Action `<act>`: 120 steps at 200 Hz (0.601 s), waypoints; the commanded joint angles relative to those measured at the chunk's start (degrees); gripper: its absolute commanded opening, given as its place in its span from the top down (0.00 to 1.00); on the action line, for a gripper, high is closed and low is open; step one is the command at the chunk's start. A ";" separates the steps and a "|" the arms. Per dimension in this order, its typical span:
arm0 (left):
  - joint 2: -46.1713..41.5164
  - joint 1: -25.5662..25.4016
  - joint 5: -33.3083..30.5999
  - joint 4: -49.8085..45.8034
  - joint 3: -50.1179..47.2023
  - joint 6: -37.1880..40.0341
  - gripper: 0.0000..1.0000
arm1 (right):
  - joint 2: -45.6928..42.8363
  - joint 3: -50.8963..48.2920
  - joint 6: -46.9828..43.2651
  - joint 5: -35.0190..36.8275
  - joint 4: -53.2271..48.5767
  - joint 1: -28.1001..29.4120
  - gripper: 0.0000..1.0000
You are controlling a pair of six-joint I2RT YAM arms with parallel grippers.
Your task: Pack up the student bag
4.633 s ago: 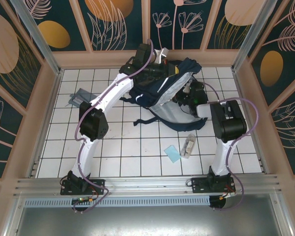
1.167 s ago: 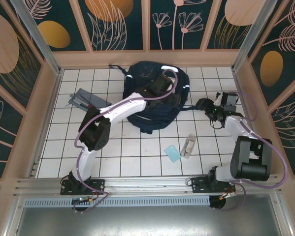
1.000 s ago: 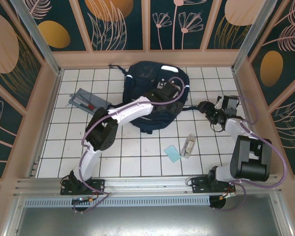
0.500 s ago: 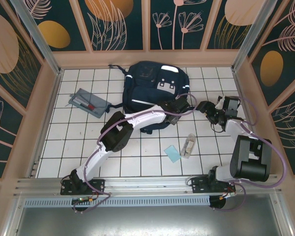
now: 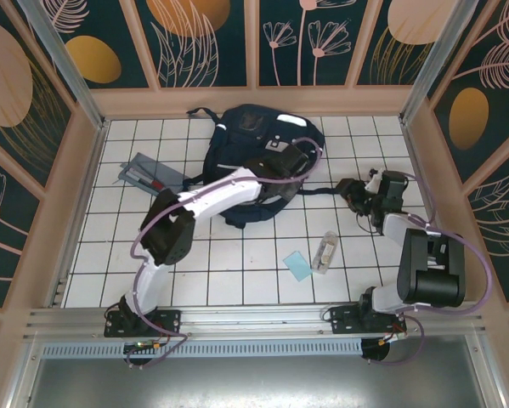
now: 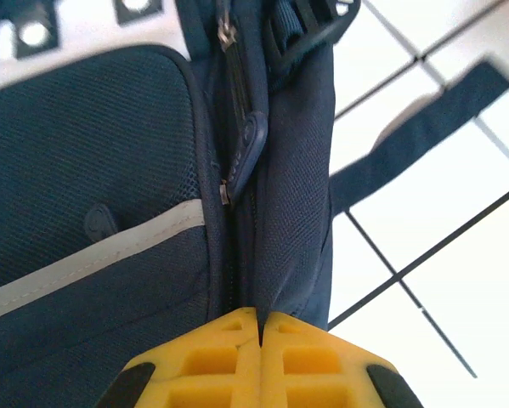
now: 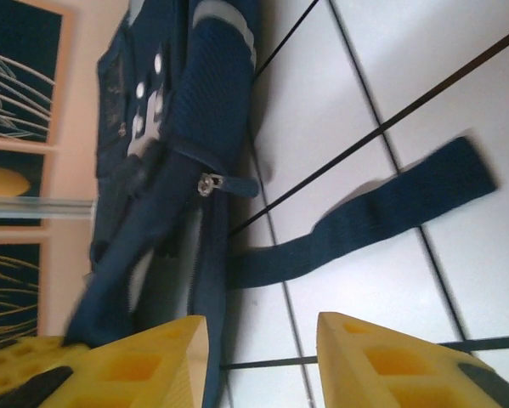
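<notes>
The navy student bag (image 5: 247,136) lies flat at the back middle of the tiled floor, its white stripes and grey patch facing up. My left gripper (image 5: 298,161) sits at the bag's right edge. In the left wrist view its yellow jaws (image 6: 260,316) are shut, pinching a fold of the bag's fabric (image 6: 292,212) beside the zipper pull (image 6: 246,149). My right gripper (image 5: 353,189) hovers low just right of the bag. It is open (image 7: 262,327), nothing between its fingers, with the bag's zipper edge (image 7: 205,255) by its left finger and a loose strap (image 7: 364,229) on the tiles ahead.
A flat grey pouch (image 5: 152,174) lies at the left. A light-blue card (image 5: 298,265) and a clear plastic item (image 5: 325,252) lie on the tiles in front of the right arm. Wooden walls (image 5: 254,100) ring the floor.
The left gripper has shut on the bag's right edge and drawn back toward the bag's middle. The bag has turned slightly. The right gripper's jaws have widened and it edged nearer the bag.
</notes>
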 commanded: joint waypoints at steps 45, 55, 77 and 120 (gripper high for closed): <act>-4.78 2.78 6.13 3.29 0.57 -3.54 1.00 | 9.36 -2.03 17.17 -1.36 27.30 6.60 0.62; -4.86 2.85 6.69 3.41 1.02 -3.97 1.00 | 10.77 -2.80 20.47 -0.42 33.24 7.57 0.60; -5.03 3.02 7.71 3.87 3.26 -5.03 1.00 | 12.58 -4.47 28.86 5.20 40.18 9.58 0.49; -4.98 2.99 12.32 6.58 6.12 -8.08 1.00 | 20.04 -8.53 46.62 15.98 61.63 14.59 0.30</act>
